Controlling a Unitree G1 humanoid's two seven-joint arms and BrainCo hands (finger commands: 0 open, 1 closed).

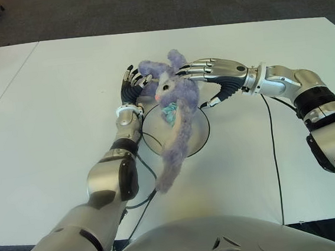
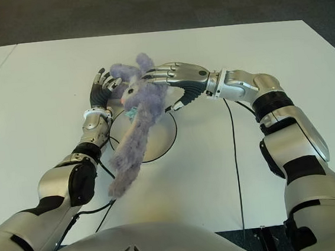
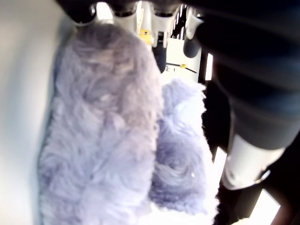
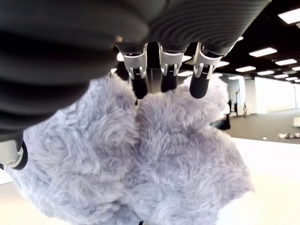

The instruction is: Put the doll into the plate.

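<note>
Head views: I see both hands meeting over the far side of the plate [image 1: 199,135], which lies flat on the white table [image 1: 52,101].
Doll: the fluffy lilac doll [image 1: 176,121] hangs head-up above the plate, its head past the plate's far rim and its long body trailing down across the plate toward me, the lower end reaching beyond the plate's near-left rim. A small teal patch sits at its neck.
Right hand: my right hand [image 1: 210,74] comes in from the right of the plate, palm down, fingers [image 1: 200,68] laid over the top of the doll's head and ears, thumb curled underneath on the plate side. It has the doll by the head.
Right wrist view: I see three fingertips [image 4: 161,82] pressed down into the fur, with the fluffy mass filling the space under the palm, so this hand is closed around the doll.
Left hand: my left hand [image 1: 132,84] stands upright just left of the doll's head, at the plate's far-left edge, fingers partly curled against one fuzzy ear.
Left wrist view: fur fills the view right up against the fingers [image 3: 159,47]; I cannot tell whether they truly grip the ear or only touch it.
Cables: a black cable [image 1: 273,151] runs over the table right of the plate, and another loops near its left rim beside my left forearm.
</note>
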